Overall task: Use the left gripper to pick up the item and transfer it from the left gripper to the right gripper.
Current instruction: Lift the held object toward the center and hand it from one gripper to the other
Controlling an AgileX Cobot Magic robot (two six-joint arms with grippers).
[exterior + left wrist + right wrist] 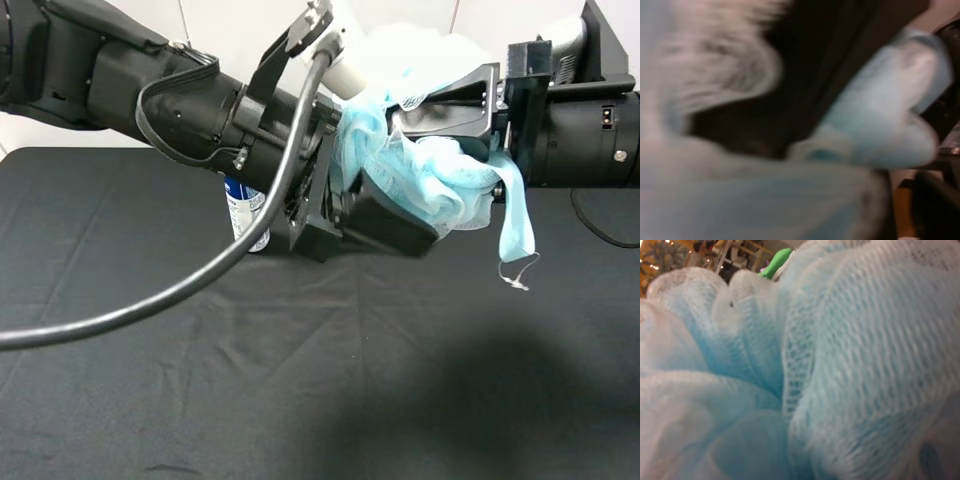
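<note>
The item, a fluffy light-blue and white mesh pouf (425, 180), hangs in mid-air above the black table, between the two grippers. My left gripper (375, 185) reaches in from the left, and its black wedge finger (390, 222) lies under the mesh. My right gripper (445, 130) comes in from the right, and its black fingers pinch the pouf's upper part. The pale blue ribbon loop (515, 220) hangs down below the right gripper. Mesh fills the right wrist view (840, 365). The left wrist view is blurred, with mesh (885, 125) against a dark finger.
A blue-and-white spray can (245, 215) stands on the black tablecloth (330, 380), behind and below the left arm. The left arm's thick black cable (200, 280) loops down over the table's left side.
</note>
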